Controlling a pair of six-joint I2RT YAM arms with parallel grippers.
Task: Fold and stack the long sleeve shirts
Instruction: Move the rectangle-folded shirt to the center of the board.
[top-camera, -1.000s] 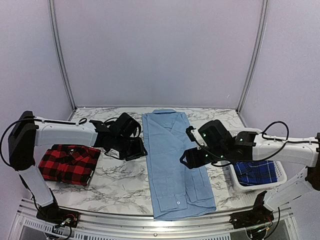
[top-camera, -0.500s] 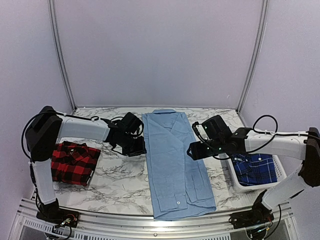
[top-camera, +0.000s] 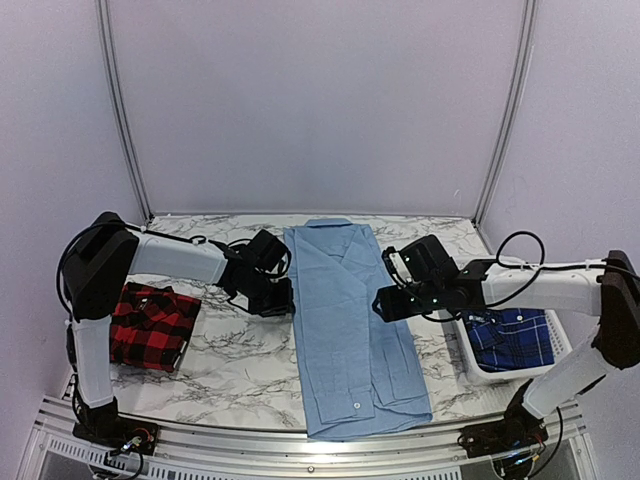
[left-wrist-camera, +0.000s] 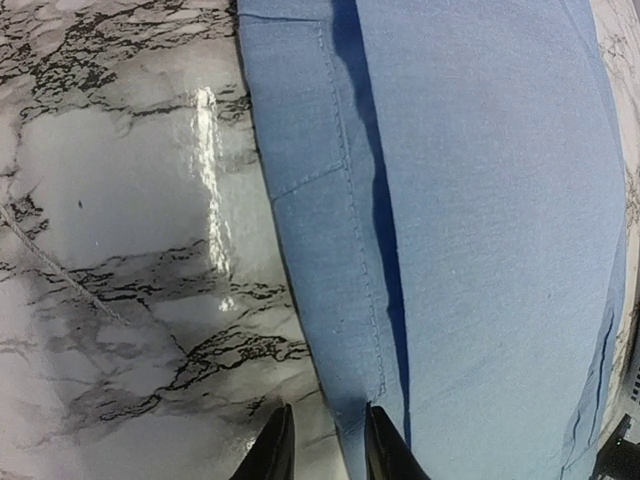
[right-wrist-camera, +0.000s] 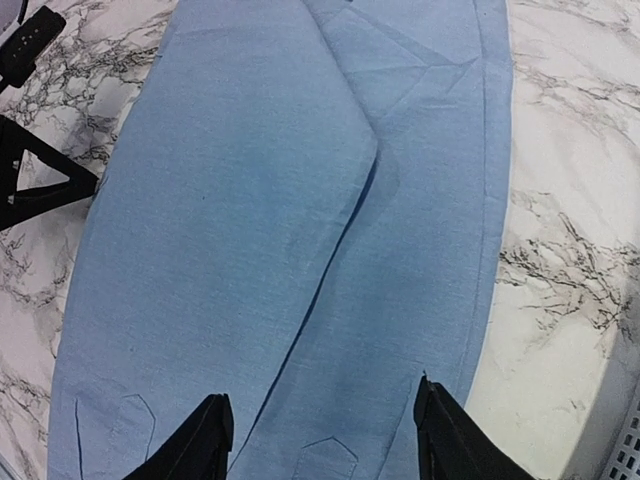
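The light blue shirt (top-camera: 350, 320) lies flat in the middle of the table, folded lengthwise, collar at the far end. My left gripper (top-camera: 274, 299) is at its left edge, low over the table. In the left wrist view the gripper (left-wrist-camera: 325, 455) is narrowly open, with the shirt's edge (left-wrist-camera: 330, 330) lying flat between the fingertips. My right gripper (top-camera: 386, 302) is over the shirt's right side. In the right wrist view it (right-wrist-camera: 325, 450) is partly open above the folded sleeve (right-wrist-camera: 400, 290). The red-and-black check shirt (top-camera: 145, 325) lies folded at the left. The dark blue plaid shirt (top-camera: 512, 342) lies in a basket.
A white basket (top-camera: 470, 362) stands at the right, close to the right arm. The marble table (top-camera: 245, 360) shows between the red shirt and the blue one. Grey walls close in the back and both sides.
The left arm has drawn in and its gripper has moved lower at the blue shirt's left edge. The right gripper has moved a little farther along the shirt's right side. The shirts have not moved.
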